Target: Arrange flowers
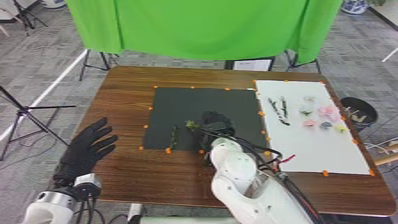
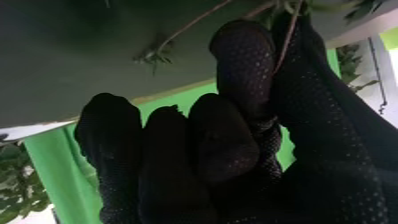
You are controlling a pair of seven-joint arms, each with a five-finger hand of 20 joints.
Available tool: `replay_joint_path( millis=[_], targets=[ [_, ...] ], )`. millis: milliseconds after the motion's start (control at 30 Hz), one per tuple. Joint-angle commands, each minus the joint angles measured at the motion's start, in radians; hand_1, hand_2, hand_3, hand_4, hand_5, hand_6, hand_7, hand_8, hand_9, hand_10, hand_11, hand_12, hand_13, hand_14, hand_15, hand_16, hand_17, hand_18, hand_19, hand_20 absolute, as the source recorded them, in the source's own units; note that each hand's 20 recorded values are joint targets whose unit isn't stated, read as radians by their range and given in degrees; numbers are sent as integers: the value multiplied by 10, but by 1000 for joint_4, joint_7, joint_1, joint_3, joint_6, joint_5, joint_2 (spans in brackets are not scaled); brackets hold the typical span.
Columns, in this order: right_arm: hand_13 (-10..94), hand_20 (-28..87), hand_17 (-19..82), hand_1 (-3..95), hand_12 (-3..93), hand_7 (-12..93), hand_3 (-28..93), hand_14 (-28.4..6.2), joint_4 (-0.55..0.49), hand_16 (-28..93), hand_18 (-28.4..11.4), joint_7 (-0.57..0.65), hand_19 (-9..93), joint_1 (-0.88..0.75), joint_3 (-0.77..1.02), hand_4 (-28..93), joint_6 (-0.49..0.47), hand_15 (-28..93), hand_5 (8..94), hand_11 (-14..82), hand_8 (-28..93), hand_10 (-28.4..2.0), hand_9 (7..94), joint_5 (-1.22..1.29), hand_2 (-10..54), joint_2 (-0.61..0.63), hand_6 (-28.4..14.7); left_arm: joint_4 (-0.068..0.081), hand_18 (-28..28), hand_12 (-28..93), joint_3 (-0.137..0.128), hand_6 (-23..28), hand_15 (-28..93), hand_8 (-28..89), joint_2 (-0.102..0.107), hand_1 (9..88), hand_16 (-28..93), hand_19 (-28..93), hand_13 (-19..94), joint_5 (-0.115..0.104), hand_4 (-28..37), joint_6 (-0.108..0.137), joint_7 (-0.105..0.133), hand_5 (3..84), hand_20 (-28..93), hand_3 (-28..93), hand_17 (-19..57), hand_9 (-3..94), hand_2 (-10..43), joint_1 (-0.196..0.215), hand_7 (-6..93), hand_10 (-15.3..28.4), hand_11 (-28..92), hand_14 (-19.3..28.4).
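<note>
My right hand (image 1: 216,122) is low over the black mat (image 1: 235,100). In the right wrist view, thumb and a finger of this hand (image 2: 240,75) pinch a thin reddish stem (image 2: 286,45). Just left of the hand, in the head view, a green sprig (image 1: 191,124) shows; part of it may be hidden by the hand. Another leafy stem (image 1: 173,137) lies on the mat's left part. My left hand (image 1: 84,150) is open beside the table's left edge. Pink (image 1: 326,111), white and yellow (image 1: 340,128) blooms lie on the white sheet (image 1: 306,150), beside dark sprigs (image 1: 280,111).
The brown table (image 1: 129,105) has orange markers along both sheets. A framed card (image 1: 252,65) is on the floor beyond the back edge, partly behind a green cloth (image 1: 187,30). A black bin (image 1: 359,110) is off the right edge, and a tripod (image 1: 28,112) stands off the left.
</note>
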Motion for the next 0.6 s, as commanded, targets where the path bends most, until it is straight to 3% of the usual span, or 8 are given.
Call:
replay_joint_path(
  millis=[33, 600],
  targets=[
    [850, 743, 549, 327, 579, 476, 870, -65, -3, 429, -233, -6, 932, -21, 1, -132, -20, 903, 835, 697, 228, -62, 878, -13, -80, -15, 15, 5, 231, 159, 2, 32, 358, -131, 0, 261, -20, 418, 191, -2, -258, -14, -8, 264, 81, 708, -93, 229, -42, 0, 242, 119, 251, 163],
    [832, 733, 525, 264, 589, 447, 863, -70, 13, 436, -234, -13, 932, 8, 9, -187, 4, 890, 818, 677, 143, -66, 859, -42, -85, -5, 4, 7, 229, 168, 5, 33, 338, -118, -1, 260, -9, 412, 191, -2, -259, -12, -11, 263, 82, 704, -92, 229, -42, -4, 223, 117, 229, 162]
  ],
)
